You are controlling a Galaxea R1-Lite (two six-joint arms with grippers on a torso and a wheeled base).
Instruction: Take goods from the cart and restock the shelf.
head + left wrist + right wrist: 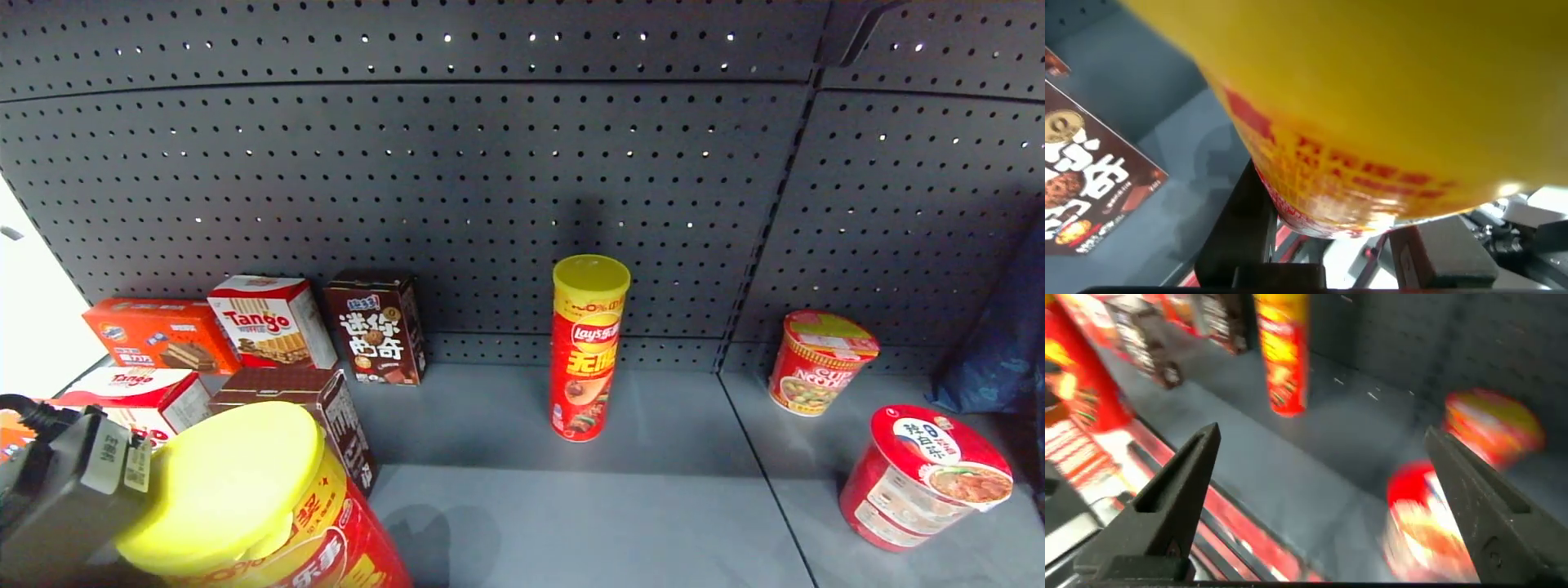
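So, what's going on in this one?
The robot is restocking a shelf. Its left claw grips a red chips can with a yellow lid at the shelf's front left, by the snack boxes, not yet set down. A matching can stands upright mid-shelf, with two noodle cups to the right. The right claw is open and empty near the shelf's front edge.

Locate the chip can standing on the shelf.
In the head view the chip can stands upright mid-shelf, brown box to its left, noodle cup to its right.
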